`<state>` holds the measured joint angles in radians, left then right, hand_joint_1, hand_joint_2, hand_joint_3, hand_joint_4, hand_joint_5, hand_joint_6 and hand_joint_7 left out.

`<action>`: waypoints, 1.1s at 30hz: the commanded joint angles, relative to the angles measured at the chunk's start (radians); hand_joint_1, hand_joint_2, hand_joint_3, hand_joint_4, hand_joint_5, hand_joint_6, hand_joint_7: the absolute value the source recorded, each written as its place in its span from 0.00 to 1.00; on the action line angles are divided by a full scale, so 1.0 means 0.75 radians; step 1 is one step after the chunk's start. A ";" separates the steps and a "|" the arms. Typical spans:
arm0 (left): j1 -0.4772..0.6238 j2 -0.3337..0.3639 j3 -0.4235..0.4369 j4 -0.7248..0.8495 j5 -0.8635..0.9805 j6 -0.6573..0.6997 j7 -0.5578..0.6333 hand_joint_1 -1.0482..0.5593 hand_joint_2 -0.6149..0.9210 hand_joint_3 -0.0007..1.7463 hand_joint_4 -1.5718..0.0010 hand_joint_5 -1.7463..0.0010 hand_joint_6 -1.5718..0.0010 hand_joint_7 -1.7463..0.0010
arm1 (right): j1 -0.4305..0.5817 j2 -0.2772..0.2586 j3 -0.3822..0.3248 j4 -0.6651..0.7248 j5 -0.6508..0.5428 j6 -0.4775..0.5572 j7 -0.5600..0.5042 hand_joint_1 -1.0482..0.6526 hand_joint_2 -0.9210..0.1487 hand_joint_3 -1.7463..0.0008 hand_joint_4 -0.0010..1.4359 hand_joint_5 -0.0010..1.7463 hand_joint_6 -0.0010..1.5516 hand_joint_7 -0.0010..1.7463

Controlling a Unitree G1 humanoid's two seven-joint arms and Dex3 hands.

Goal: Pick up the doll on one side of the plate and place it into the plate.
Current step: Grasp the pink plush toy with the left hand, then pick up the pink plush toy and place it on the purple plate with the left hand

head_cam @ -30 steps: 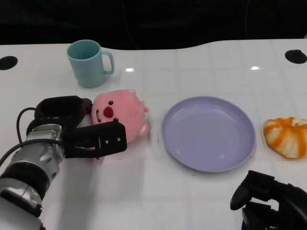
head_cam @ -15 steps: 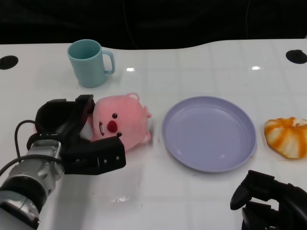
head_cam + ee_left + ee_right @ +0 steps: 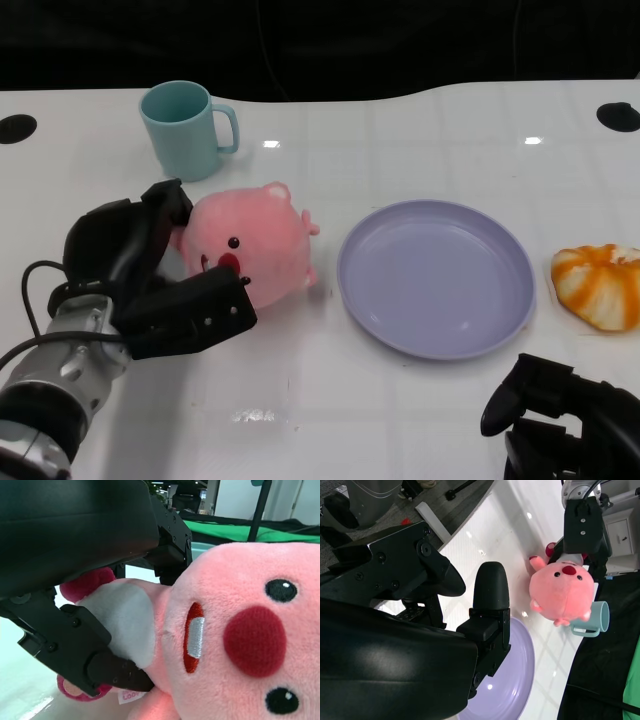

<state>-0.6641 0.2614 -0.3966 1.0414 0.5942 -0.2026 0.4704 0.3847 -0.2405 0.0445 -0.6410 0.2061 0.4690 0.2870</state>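
Note:
A pink plush doll (image 3: 250, 247) with a red nose sits just left of the lavender plate (image 3: 434, 277). My left hand (image 3: 150, 270) grips the doll from its left side, fingers behind and in front of it; the doll looks tilted and slightly raised. In the left wrist view the doll's face (image 3: 240, 640) fills the picture, with black fingers (image 3: 90, 650) pressed into its white belly. My right hand (image 3: 560, 420) hovers at the front right, holding nothing, its fingers closed in the right wrist view, which also shows the doll (image 3: 562, 592) and the plate (image 3: 515, 680).
A teal mug (image 3: 185, 130) stands behind the doll at the back left. An orange-and-white striped plush (image 3: 598, 285) lies right of the plate. Black round holes (image 3: 16, 128) mark the table's far corners.
My left hand has closed further around the doll and turned it; the doll has shifted up and a little toward the plate, its face still in view.

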 commanded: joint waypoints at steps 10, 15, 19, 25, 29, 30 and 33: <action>0.093 0.046 0.095 -0.348 -0.040 0.064 -0.147 0.57 0.73 0.60 0.42 0.00 0.54 0.00 | -0.001 -0.003 0.005 0.005 0.005 -0.004 -0.003 0.59 0.25 0.33 0.47 1.00 0.33 0.91; 0.075 0.030 0.090 -0.453 -0.026 0.091 -0.202 0.56 0.72 0.60 0.43 0.00 0.55 0.00 | 0.003 -0.008 0.007 -0.004 0.003 0.002 -0.002 0.58 0.25 0.33 0.46 1.00 0.33 0.91; 0.042 -0.005 0.076 -0.504 -0.015 0.132 -0.256 0.55 0.71 0.63 0.43 0.00 0.54 0.00 | 0.000 -0.012 0.008 0.005 0.001 -0.013 0.005 0.58 0.25 0.32 0.47 1.00 0.33 0.91; -0.030 -0.088 0.061 -0.477 -0.016 0.144 -0.291 0.54 0.66 0.71 0.40 0.00 0.51 0.00 | 0.001 -0.008 0.010 0.000 0.005 -0.009 0.004 0.58 0.25 0.32 0.47 1.00 0.33 0.91; -0.085 -0.153 0.027 -0.443 -0.001 0.168 -0.321 0.54 0.66 0.67 0.40 0.00 0.52 0.00 | 0.004 -0.005 0.013 -0.004 0.011 0.000 0.002 0.59 0.26 0.32 0.47 1.00 0.33 0.91; -0.102 -0.172 0.014 -0.432 0.006 0.189 -0.335 0.54 0.67 0.66 0.40 0.00 0.52 0.00 | 0.004 -0.006 0.015 -0.004 0.008 -0.001 0.002 0.59 0.26 0.32 0.47 1.00 0.33 0.91; -0.149 -0.230 -0.028 -0.406 0.032 0.261 -0.375 0.53 0.73 0.58 0.41 0.00 0.53 0.00 | 0.008 -0.008 0.024 -0.004 0.003 -0.016 0.005 0.59 0.25 0.32 0.47 1.00 0.33 0.91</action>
<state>-0.7417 0.0960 -0.4071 0.7272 0.6093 -0.0299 0.2075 0.3858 -0.2388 0.0634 -0.6371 0.2064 0.4655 0.2891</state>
